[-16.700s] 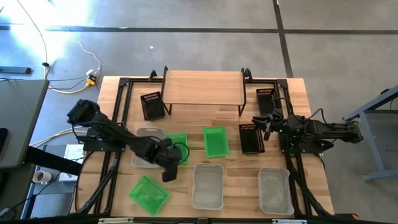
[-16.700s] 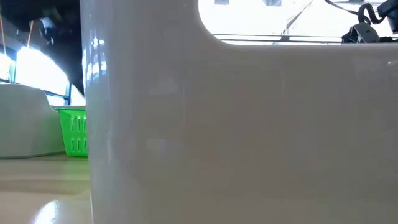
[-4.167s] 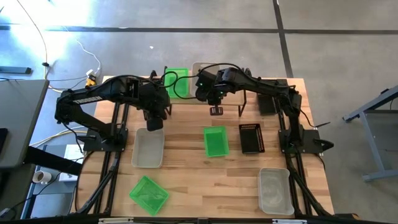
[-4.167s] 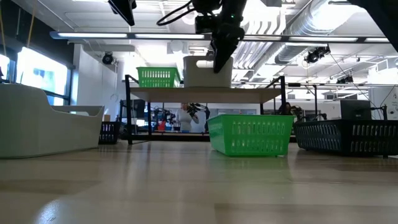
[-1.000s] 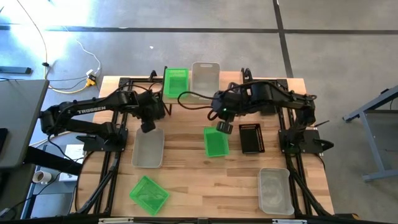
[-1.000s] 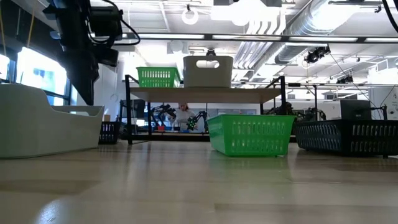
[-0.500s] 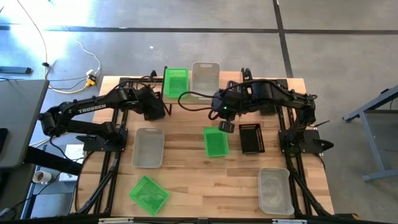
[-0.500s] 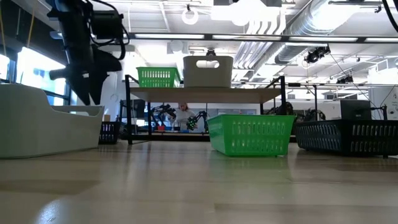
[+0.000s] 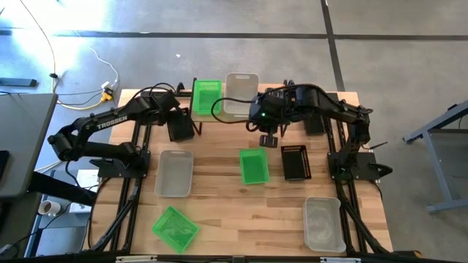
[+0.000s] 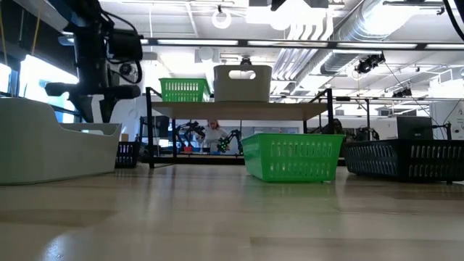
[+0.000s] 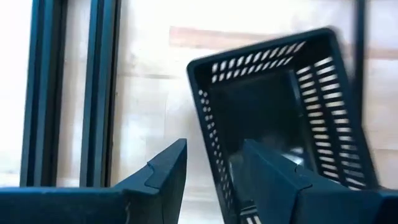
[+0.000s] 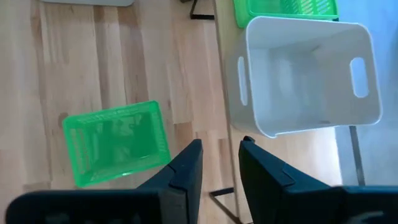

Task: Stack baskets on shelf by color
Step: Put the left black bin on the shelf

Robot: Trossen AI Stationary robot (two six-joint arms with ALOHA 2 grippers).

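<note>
From above, we see a wooden table (image 9: 219,197) with two dark robot arms reaching toward the shelf (image 9: 270,95) at its far edge. Two baskets already sit side by side on the shelf: a green basket (image 9: 207,96) and, just to its right, a whitish-grey basket (image 9: 240,93).

The left gripper (image 9: 178,126) hovers over a black basket (image 9: 179,130) that stands on the table beside the shelf's left legs. In the left wrist view, its fingers (image 11: 165,171) are spread apart, one on each side of that basket's near wall, not pinching it.

The right gripper (image 9: 267,139) hangs above the table in front of the shelf, between the shelf and a second green basket (image 9: 254,165). In the right wrist view its fingers (image 12: 186,168) stand a little apart and hold nothing; below them we see that green basket and the whitish-grey one on the shelf.

Still on the table are another black basket (image 9: 294,162) just right of the green one, a third black basket (image 9: 313,117) by the shelf's right legs, a whitish-grey basket (image 9: 174,173) on the left, another whitish-grey basket (image 9: 323,223) at the near right, and a tilted green basket (image 9: 175,228) at the near left.
</note>
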